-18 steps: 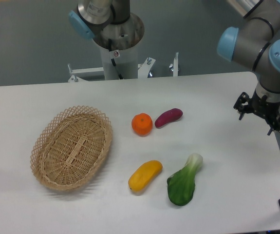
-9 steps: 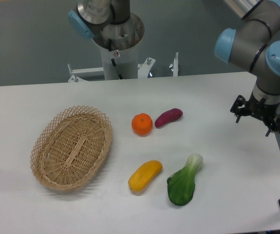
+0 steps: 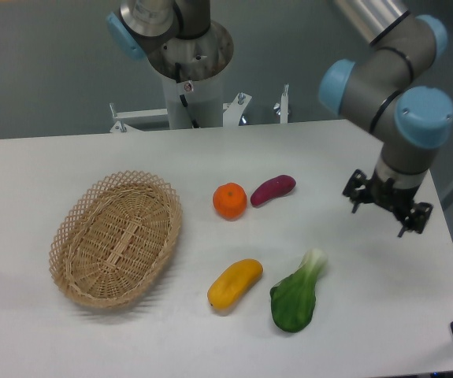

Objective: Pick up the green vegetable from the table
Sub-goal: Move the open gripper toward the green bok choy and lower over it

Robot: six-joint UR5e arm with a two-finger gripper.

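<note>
green vegetable [image 3: 295, 294] flat on the table [image 3: 368, 331], leaf toward 7 o'clock, stalk toward 1 o'clock. just beside it at 9 o'clock, yellow fruit [image 3: 235, 283]. up at 1 o'clock, well apart: hand [image 3: 387, 206], fingers spread, nothing pinched. far off at 9 o'clock, wicker basket [image 3: 116, 238].

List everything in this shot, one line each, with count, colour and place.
table: one, white, fills the lower frame.
wicker basket: one, tan, left side of the table.
orange: one, orange, table centre.
purple sweet potato: one, purple, just right of the orange.
yellow fruit: one, yellow, front centre.
green vegetable: one, dark green leaf with pale stalk, right of the yellow fruit.
arm: one, grey with blue caps, upper right.
pincer: one, black, open, above the table to the upper right of the green vegetable.
</note>
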